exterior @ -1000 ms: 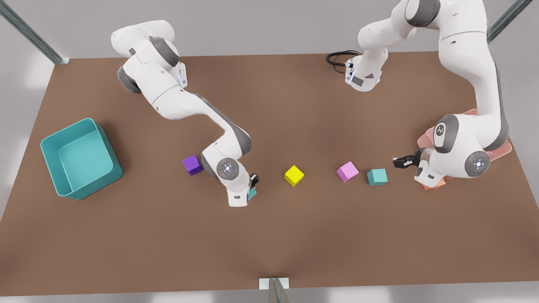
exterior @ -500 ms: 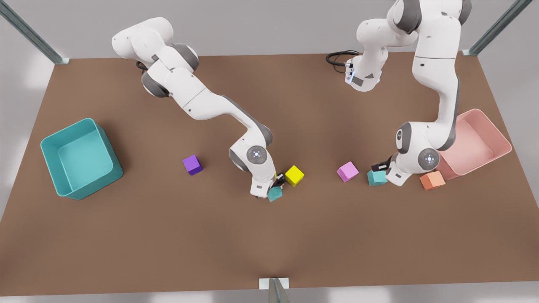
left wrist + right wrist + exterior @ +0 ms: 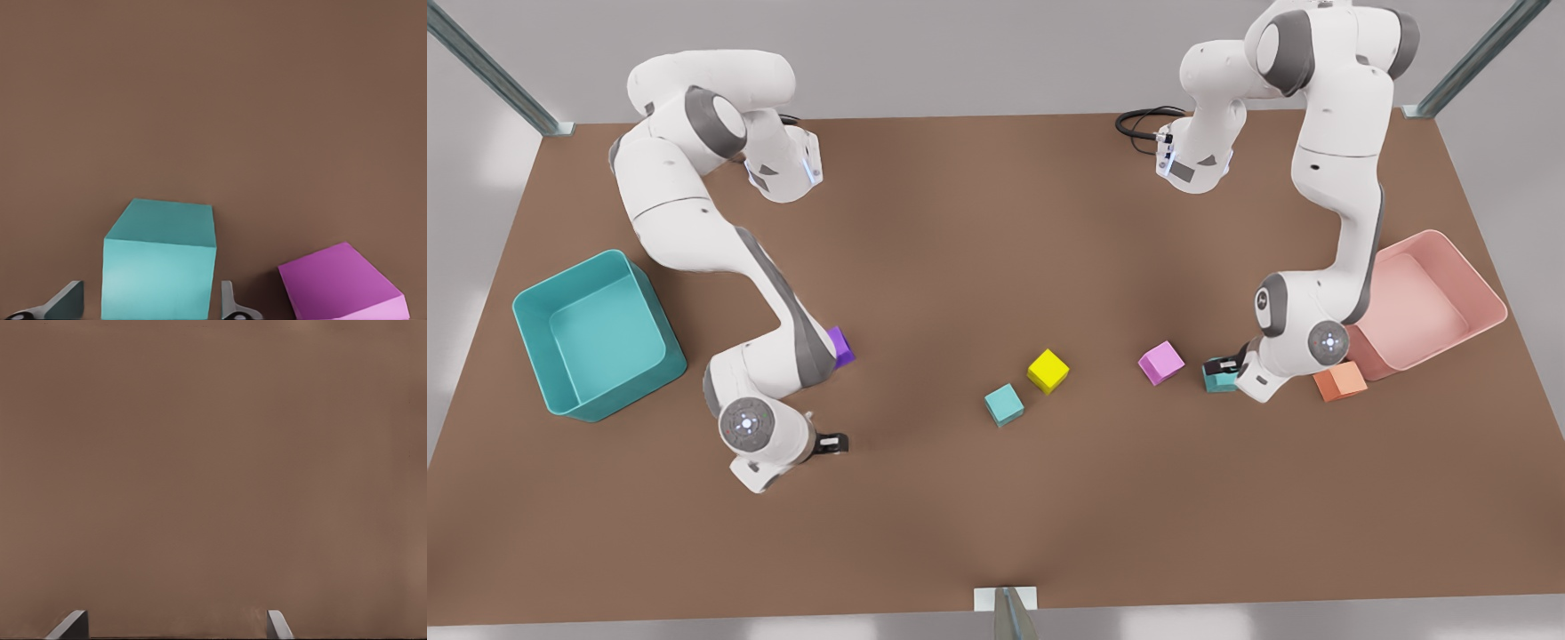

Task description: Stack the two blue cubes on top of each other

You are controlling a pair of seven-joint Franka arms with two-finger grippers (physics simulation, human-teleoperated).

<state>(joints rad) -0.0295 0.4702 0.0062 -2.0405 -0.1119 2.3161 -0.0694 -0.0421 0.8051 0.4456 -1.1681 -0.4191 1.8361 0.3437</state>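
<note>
1. While the left gripper (image 3: 1224, 369) sits low at a teal cube (image 3: 1218, 380) toward the right of the front view, its fingers (image 3: 67, 303) stand apart on either side of that cube (image 3: 160, 260) with small gaps, so it brackets the cube without clamping it.
2. Judged from that, the coming move turns on closing and lifting, then carrying toward the frame's centre, where the second teal cube (image 3: 1004, 404) rests free on the table (image 3: 996, 516), just beside a yellow cube (image 3: 1048, 371).
3. Between the two teal cubes lies a pink cube (image 3: 1160, 363), near the bracketed one; the wrist view shows it (image 3: 340, 280) close at its side, a likely thing to clip on the way.
4. Over at the lower left of the front view, the right gripper (image 3: 838, 442) waits with fingers (image 3: 70, 625) spread over bare table, well apart from either teal cube.
5. Both teal cubes look matte, plain and equal in size, flat on the table, neither tilted.
</note>
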